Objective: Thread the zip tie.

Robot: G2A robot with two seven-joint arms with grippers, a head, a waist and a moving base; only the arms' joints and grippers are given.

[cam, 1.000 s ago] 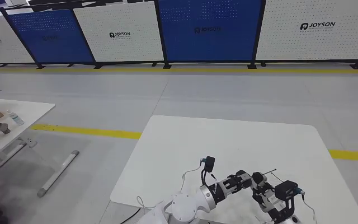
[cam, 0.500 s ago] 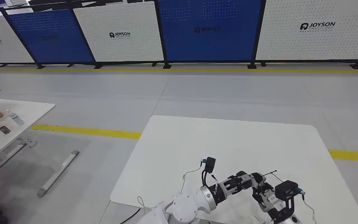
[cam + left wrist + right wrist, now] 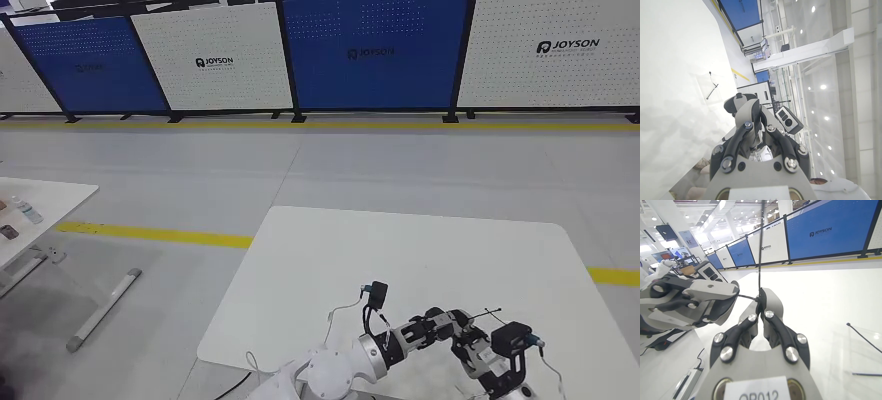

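The right gripper has its fingers pressed together on a black zip tie, pinching it at the bend where the strap turns. From that pinch one length rises straight up past the fingertips, and a shorter length runs sideways to the left gripper. The left gripper is likewise clamped on the zip tie, taking its end between its fingertips. The two grippers sit tip to tip, just beside each other, with only that short run of strap between them. In the top view they are above the near edge of the white table. Farther out on the table lie spare zip ties (thin and black, like the held one) on a clear plastic sheet, well apart from both grippers.
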